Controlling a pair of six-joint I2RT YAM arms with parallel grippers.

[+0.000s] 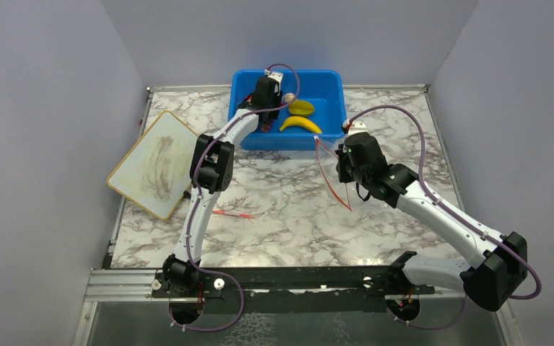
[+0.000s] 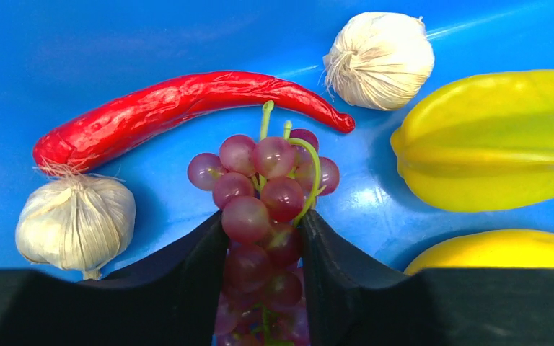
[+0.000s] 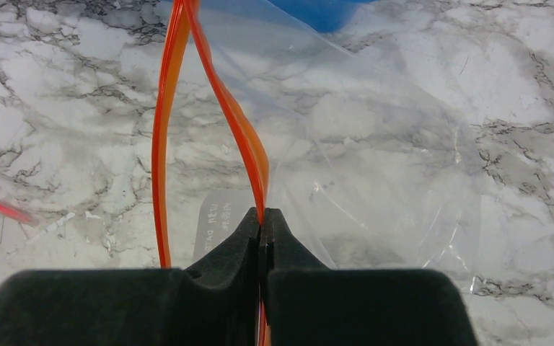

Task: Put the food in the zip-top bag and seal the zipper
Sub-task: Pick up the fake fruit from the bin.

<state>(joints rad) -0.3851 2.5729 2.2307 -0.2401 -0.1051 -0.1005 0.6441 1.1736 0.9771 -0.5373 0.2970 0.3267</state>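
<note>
Closest to us, the left gripper [image 2: 263, 216] presses its two black fingers against either side of the purple grape bunch [image 2: 267, 180], clamping it over the tub's blue floor. The right gripper [image 3: 262, 213] is pinched tight on one strand of the orange-red zipper strip [image 3: 249, 144] of the clear floppy plastic bag [image 3: 375, 166]. The bag's mouth gapes, with the other strand standing apart.

The bag hangs above the grey-veined white marble table [image 1: 288, 209], just in front of the rigid blue plastic tub [image 1: 288, 142]. A flat cream board [image 1: 151, 162] sits tilted at the table's left edge.

In the tub we see a ribbed yellow-green starfruit [image 2: 490, 140], a smooth yellow banana [image 2: 505, 251], a long red chili [image 2: 180, 108] and two beige papery garlic bulbs [image 2: 381, 59] [image 2: 76, 222]. A thin red stick [image 1: 232, 213] lies on the marble beside the left arm.
</note>
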